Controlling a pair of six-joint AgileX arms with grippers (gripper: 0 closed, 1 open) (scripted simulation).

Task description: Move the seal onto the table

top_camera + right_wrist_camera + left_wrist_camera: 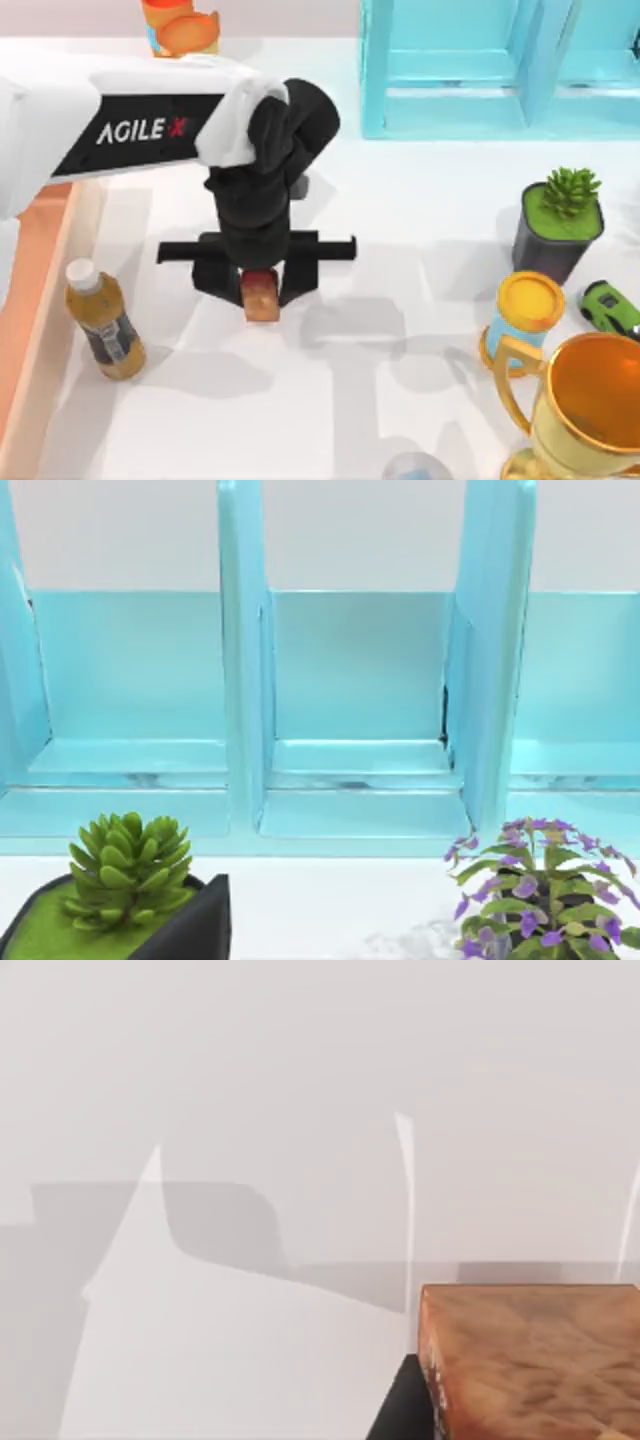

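Dark red on top and shading to mottled orange-brown below, the seal (262, 294) sits just left of centre in your top view, clamped between the two black fingers of the left gripper (262, 292). Its upper end is tucked under the gripper body, so you see only the cap's edge and the lower block. In your left wrist view the seal (535, 1360) is cut off at the lower right corner: a marbled, glossy brown face with a black finger beside it, above the plain white table (250, 1080). You cannot tell from either view whether its base touches the table (400, 330).

At the left edge of the top view, a light-brown wooden tray (40, 300) is partly covered by the white arm, and an amber white-capped bottle (102, 320) stands on the table just beside it. At the right, a gold trophy cup (585, 410) is cropped by the frame. A turquoise shelf unit (360, 710) fills much of your right wrist view, with a green succulent in a dark pot (120, 900) in front.
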